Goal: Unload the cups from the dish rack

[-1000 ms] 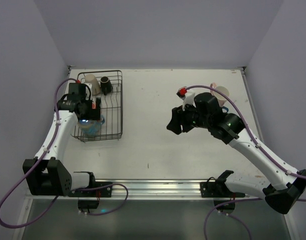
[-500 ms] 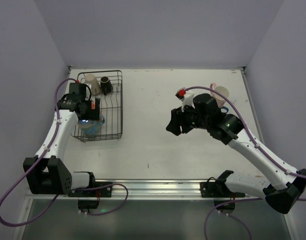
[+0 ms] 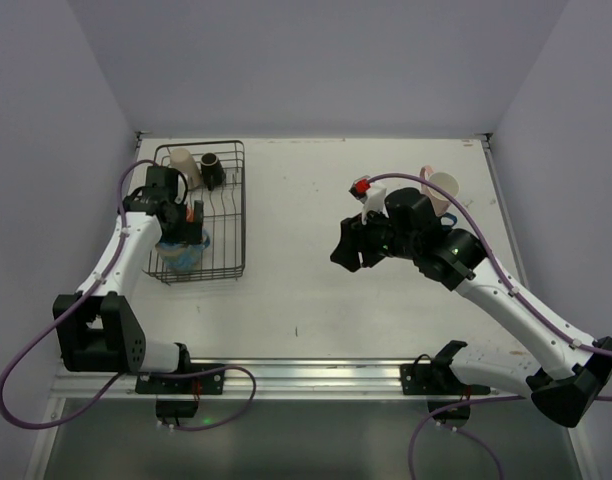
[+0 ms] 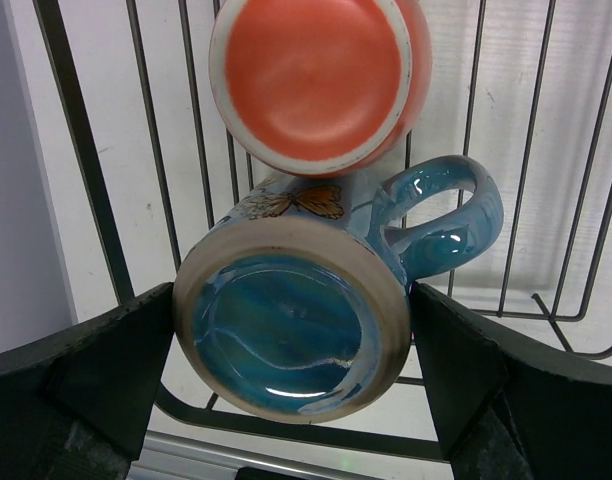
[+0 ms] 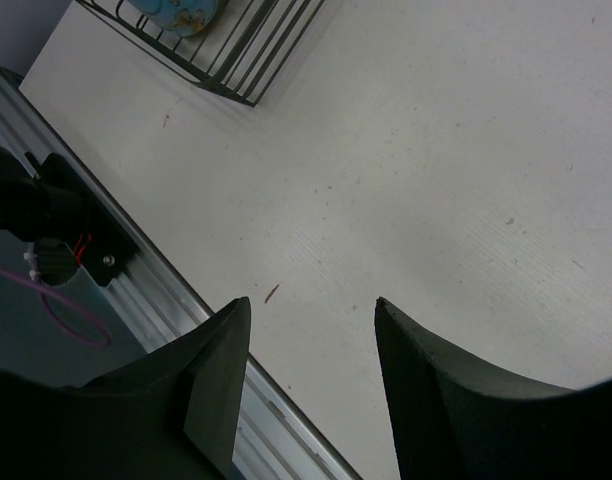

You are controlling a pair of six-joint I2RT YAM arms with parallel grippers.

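Movement on my left: left gripper (image 4: 291, 340) has shifted over the dish rack (image 3: 237, 215), its fingers flush either side of the upturned blue cup (image 4: 286, 330). Clamped? I can't tell. Orange-red cup (image 4: 316, 75) touches it; cream cup (image 3: 181, 165) and black cup (image 3: 212, 168) sit at the far end. Right gripper (image 5: 311, 370) hangs apart, empty.

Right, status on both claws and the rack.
Left claw straddling upturned blue mug in the dish rack, can't tell whether grip is closed. Right claw open, empty, over table. Orange mug hard against the blue one.
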